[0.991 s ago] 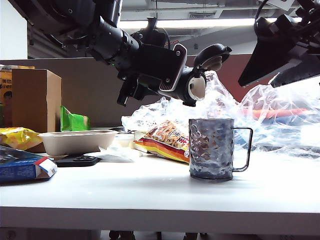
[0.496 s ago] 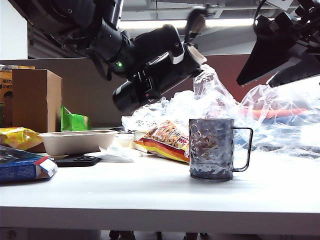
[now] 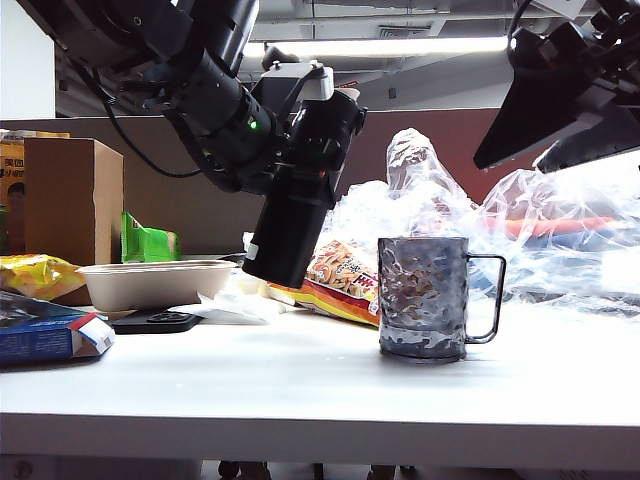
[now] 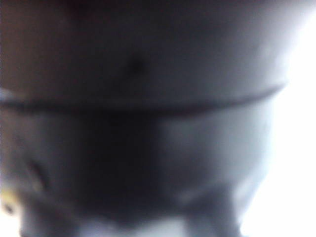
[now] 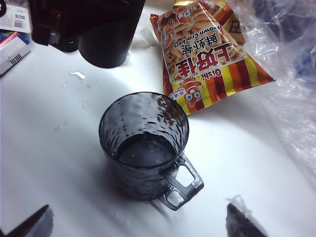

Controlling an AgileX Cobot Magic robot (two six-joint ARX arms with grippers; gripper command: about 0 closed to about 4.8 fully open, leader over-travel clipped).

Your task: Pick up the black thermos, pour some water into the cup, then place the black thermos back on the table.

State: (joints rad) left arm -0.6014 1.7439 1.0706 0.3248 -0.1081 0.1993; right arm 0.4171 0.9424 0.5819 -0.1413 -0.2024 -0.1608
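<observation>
My left gripper (image 3: 318,118) is shut on the black thermos (image 3: 285,240), gripping its upper part. The thermos hangs nearly upright, base down and slightly tilted, just above the table (image 3: 300,385) and left of the cup (image 3: 422,297). In the left wrist view the thermos (image 4: 148,123) fills the frame as a dark blur. The grey dimpled cup (image 5: 143,143) stands upright with dark water (image 5: 145,152) in its bottom. The thermos base (image 5: 106,47) shows beyond it. My right gripper (image 5: 138,227) hovers open above the cup, nothing between its fingertips (image 5: 34,224); it sits high (image 3: 570,100) in the exterior view.
A prawn-cracker bag (image 5: 207,54) lies behind the cup, with crumpled clear plastic (image 3: 520,230) to the right. A beige tray-bowl (image 3: 150,283), a black phone (image 3: 155,321), a blue box (image 3: 45,332) and a cardboard box (image 3: 70,200) stand at the left. Water drops (image 5: 76,75) lie on the table.
The left wrist has rolled the thermos from lying level with its spout over the cup back to nearly upright, base down, to the cup's left. The right gripper has not moved.
</observation>
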